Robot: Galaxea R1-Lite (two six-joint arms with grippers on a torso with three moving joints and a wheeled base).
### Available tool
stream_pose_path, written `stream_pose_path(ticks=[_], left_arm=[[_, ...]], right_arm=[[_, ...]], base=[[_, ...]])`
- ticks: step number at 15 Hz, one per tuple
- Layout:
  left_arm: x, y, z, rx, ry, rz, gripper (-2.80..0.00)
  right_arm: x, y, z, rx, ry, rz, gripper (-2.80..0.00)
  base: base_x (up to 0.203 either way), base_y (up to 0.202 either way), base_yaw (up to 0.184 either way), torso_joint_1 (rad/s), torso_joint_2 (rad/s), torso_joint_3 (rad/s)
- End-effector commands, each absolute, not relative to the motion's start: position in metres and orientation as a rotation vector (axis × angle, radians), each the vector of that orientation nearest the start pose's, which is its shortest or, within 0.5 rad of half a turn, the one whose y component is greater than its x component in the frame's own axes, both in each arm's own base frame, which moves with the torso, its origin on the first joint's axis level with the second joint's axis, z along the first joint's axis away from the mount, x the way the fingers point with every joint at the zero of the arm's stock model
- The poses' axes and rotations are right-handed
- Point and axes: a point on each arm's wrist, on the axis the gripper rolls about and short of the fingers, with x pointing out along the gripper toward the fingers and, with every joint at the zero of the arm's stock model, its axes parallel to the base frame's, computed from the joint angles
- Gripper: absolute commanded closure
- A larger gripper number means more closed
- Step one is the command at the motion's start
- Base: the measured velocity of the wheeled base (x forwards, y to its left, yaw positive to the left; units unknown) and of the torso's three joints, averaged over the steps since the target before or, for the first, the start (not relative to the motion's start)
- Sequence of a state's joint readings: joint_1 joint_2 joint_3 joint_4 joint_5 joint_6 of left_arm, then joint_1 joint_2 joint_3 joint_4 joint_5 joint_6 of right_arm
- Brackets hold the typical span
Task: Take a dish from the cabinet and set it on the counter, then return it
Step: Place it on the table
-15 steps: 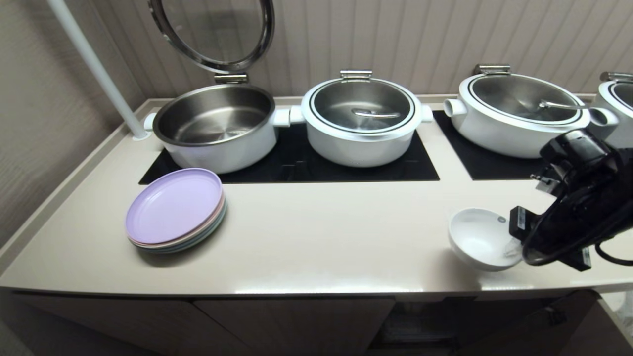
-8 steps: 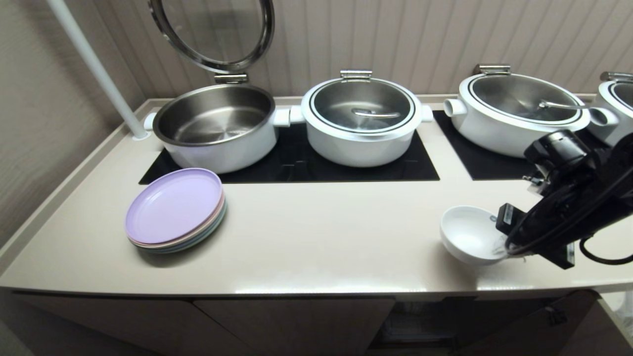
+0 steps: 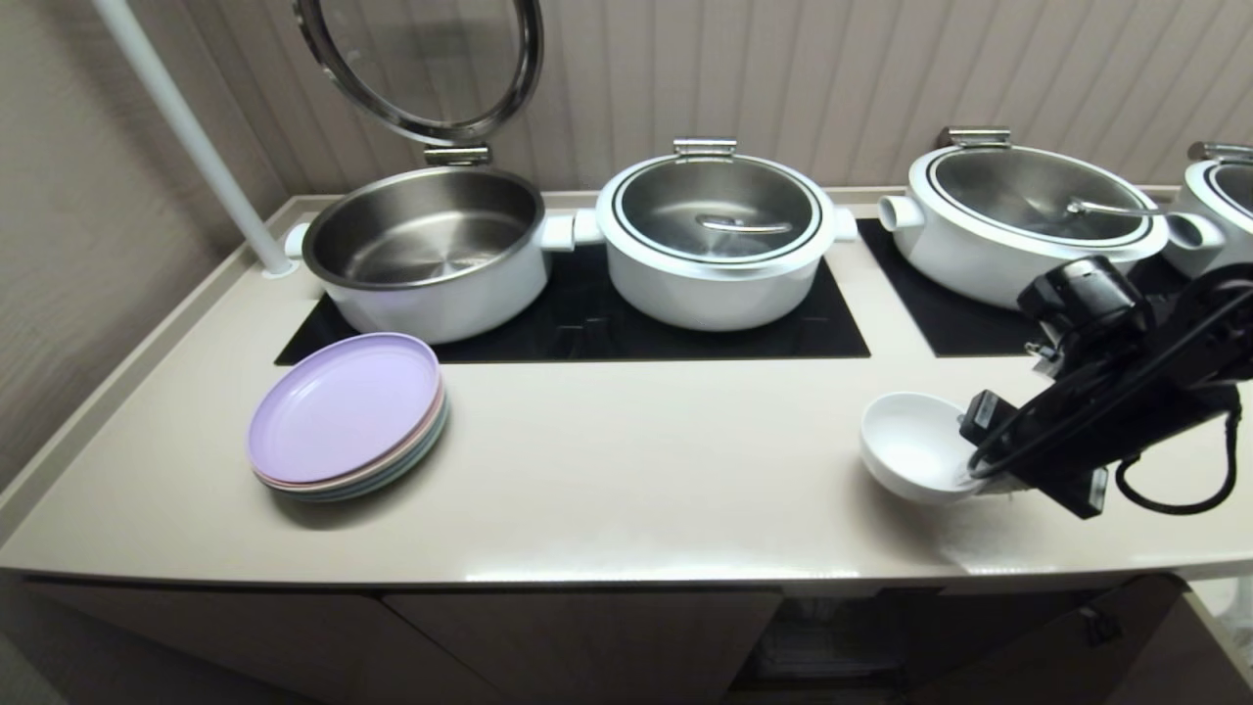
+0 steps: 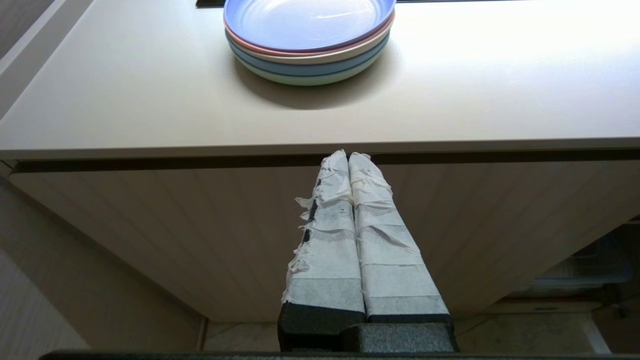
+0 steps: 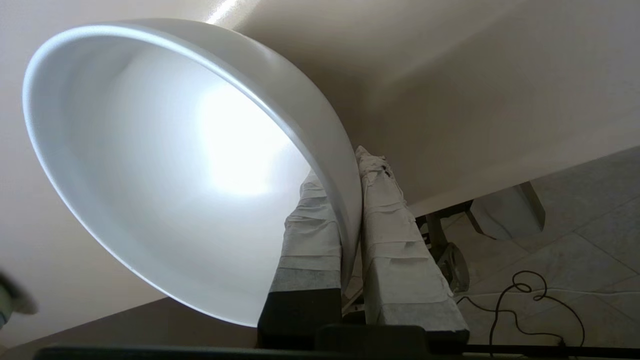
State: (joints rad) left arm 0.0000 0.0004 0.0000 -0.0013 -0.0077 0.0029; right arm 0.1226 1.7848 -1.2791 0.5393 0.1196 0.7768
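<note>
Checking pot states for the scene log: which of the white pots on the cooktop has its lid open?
The leftmost pot, behind the purple plate stack. Its glass lid stands hinged upright, baring the empty steel inside; the other pots have lids down.

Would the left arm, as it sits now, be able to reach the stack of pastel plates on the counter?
Probably yes. The left gripper, shut, sits below the counter edge in front of the cabinet door, with the plates just beyond; it would need to rise over the edge first.
</note>
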Motion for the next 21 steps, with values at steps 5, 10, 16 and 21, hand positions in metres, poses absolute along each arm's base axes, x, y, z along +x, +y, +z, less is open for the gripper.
stream_pose_path(ticks=[5,10,16,21], left_arm=[[-0.023,0.0,0.076,0.003,-0.002,-0.008,0.0],[-0.023,0.0,0.076,0.003,-0.002,-0.008,0.0],[-0.023,0.0,0.076,0.003,-0.002,-0.008,0.0],[-0.023,0.0,0.076,0.003,-0.002,-0.008,0.0]], right_arm=[[0.308,0.039,0.178,0.705,1.068,-0.202,0.0],[0.31,0.039,0.172,0.709,1.085,-0.216,0.0],[0.312,0.039,0.169,0.712,1.084,-0.219,0.0],[0.311,0.039,0.164,0.71,1.099,-0.228,0.0]], base=[[0.0,0.0,0.0,0.0,0.0,0.0],[0.0,0.0,0.0,0.0,0.0,0.0],[0.0,0.0,0.0,0.0,0.0,0.0],[0.0,0.0,0.0,0.0,0.0,0.0]])
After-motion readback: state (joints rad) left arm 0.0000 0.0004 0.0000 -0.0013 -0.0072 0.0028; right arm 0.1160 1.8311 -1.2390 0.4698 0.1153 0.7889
